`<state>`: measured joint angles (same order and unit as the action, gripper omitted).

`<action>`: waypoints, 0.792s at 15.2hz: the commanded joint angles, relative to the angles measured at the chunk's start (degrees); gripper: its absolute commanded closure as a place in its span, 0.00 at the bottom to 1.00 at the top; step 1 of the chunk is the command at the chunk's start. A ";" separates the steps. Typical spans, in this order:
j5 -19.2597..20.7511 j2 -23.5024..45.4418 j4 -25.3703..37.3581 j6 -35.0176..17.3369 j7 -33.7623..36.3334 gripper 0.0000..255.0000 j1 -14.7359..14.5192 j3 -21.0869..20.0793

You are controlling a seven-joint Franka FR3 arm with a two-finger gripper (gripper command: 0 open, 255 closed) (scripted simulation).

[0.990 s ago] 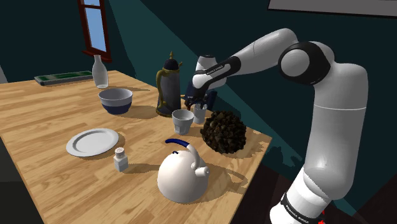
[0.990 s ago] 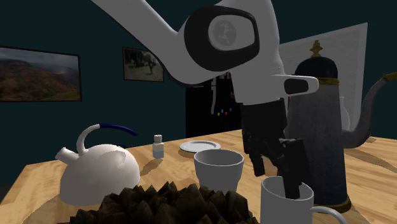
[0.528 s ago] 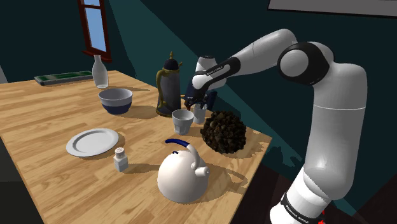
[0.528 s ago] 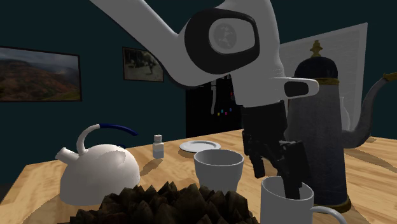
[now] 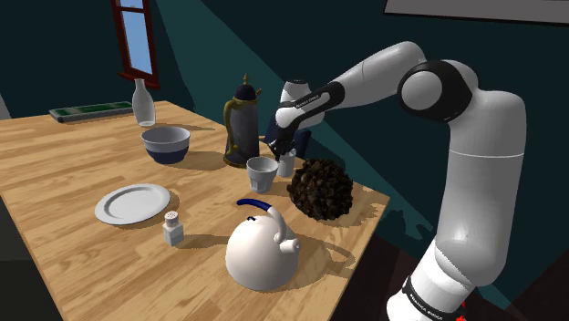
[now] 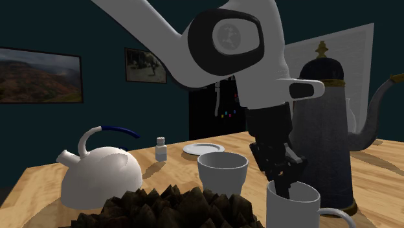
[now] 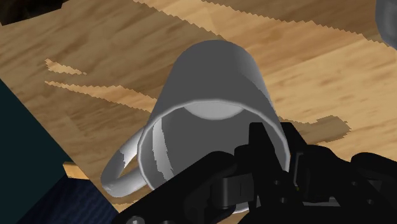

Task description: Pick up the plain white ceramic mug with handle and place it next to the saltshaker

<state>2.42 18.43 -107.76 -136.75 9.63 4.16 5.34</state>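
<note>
The white mug (image 5: 286,165) with a handle stands on the wooden table (image 5: 64,164), between a dark coffee pot (image 5: 242,123) and a dark spiky lump (image 5: 321,189). My gripper (image 5: 284,151) comes down from above and is shut on the mug's rim, one finger inside and one outside. The second exterior view shows the gripper (image 6: 283,181) clasping the mug (image 6: 292,208) wall, the handle pointing toward that view's right. In the wrist view the gripper (image 7: 283,162) pinches the rim of the mug (image 7: 213,89). The saltshaker (image 5: 172,228) stands near the table's front, beside a plate (image 5: 133,202).
A handleless white cup (image 5: 262,172) stands right beside the mug. A white kettle (image 5: 263,251) with a blue handle sits at the front. A dark bowl (image 5: 165,143), a pale bottle (image 5: 142,103) and a green tray (image 5: 91,111) lie further back. The table edge runs close behind the mug.
The fingers were open around the mug's wall before; now they have shut on its rim. The arm has hardly moved and the mug stays on the table.
</note>
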 commanded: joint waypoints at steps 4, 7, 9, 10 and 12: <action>0.03 -0.75 0.56 1.30 -0.04 1.00 -0.02 0.02; 0.06 -1.79 1.52 3.29 -0.11 1.00 -0.06 0.03; 0.08 -2.44 2.22 4.64 -0.16 1.00 -0.07 0.04; 0.09 -2.74 2.59 5.31 -0.18 1.00 -0.08 0.05; 0.10 -3.33 3.37 6.68 -0.23 1.00 -0.10 0.05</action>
<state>2.48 15.38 -104.84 -130.84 9.32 4.14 5.42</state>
